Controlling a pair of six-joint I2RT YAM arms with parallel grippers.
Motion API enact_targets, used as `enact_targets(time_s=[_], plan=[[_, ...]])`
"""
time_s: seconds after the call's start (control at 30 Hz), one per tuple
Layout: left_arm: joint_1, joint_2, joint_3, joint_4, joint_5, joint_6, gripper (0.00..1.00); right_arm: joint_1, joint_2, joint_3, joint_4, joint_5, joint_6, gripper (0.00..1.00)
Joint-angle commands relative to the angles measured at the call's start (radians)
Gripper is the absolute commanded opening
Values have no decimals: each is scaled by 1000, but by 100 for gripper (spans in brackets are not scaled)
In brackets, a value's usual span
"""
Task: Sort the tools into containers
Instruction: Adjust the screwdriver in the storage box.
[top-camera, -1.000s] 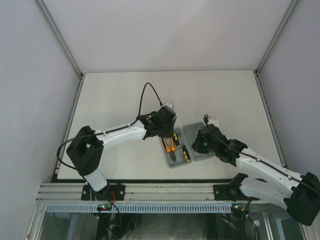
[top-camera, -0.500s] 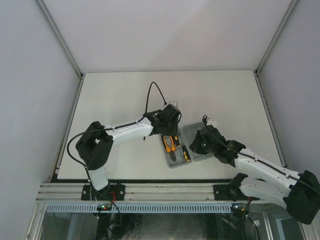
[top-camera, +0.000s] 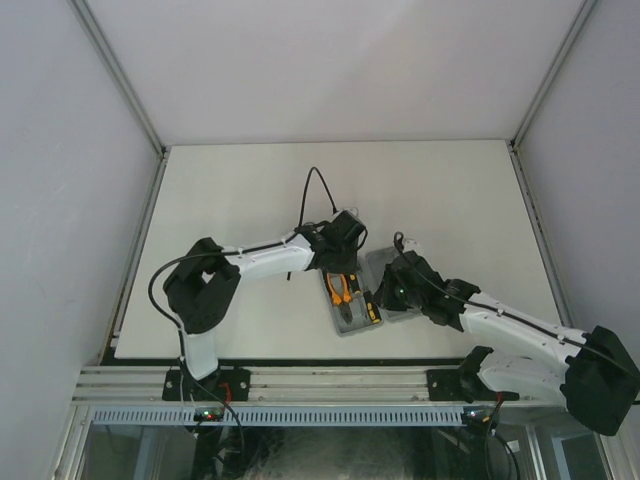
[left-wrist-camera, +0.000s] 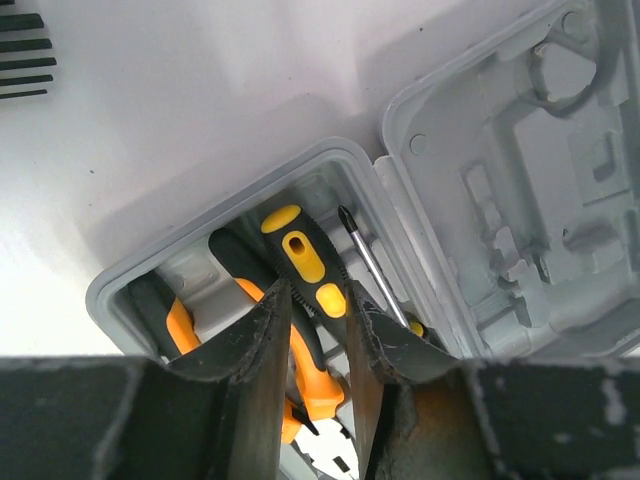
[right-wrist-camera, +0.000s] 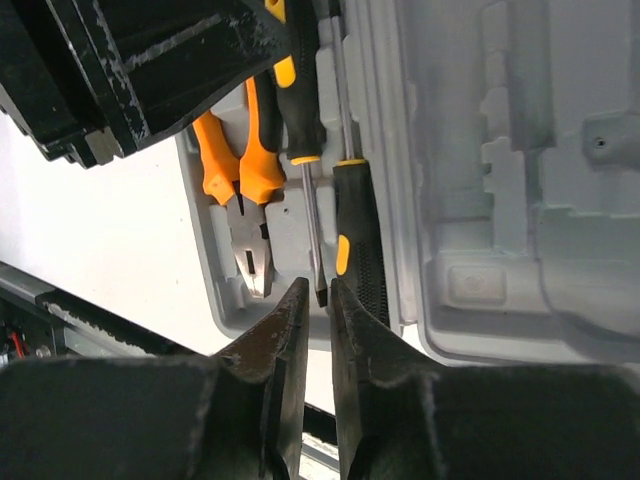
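White table first, since it carries everything. The grey tool case lies open on it close to the near edge, a little right of the middle. Its two halves sit side by side, and both arms crowd over the left one.

That crowding is my first worry. The left gripper hangs low over the far end of that half and the right gripper over its near end, so a careless swing could knock them together. A push on the rim could also skate the light case along the table.

The left one's jaws stand part-way apart astride a screwdriver handle. I cannot tell whether they pinch it or only flank it. The right one's jaws are all but pressed together, with nothing between them.

The orange-handled pliers lie in the left half, along its outer side, with their handle right against that straddled handle. If the left jaws close or lift crookedly, they may catch the pliers as well and drag them out of their recess.

Both screwdrivers lie beside the pliers. The one under the left jaws points its blade at the near rim. The other one lies reversed, with its handle near that rim. The right fingertips hover right at the first one's blade tip, and a downward nudge there could lever it up. The right half shows only bare recesses.
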Motion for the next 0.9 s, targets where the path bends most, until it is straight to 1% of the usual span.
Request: enact_targets(time_s=[0.0, 0.33, 0.87], plan=[[-4, 6, 67, 25, 9, -2, 32, 26, 39, 0, 84, -35, 2, 13], [-4, 36, 55, 25, 15, 0, 28, 41, 132, 22, 117, -73, -18, 11], [-4, 42, 33, 42, 29, 6, 24, 76, 269, 94, 64, -46, -53, 8]])
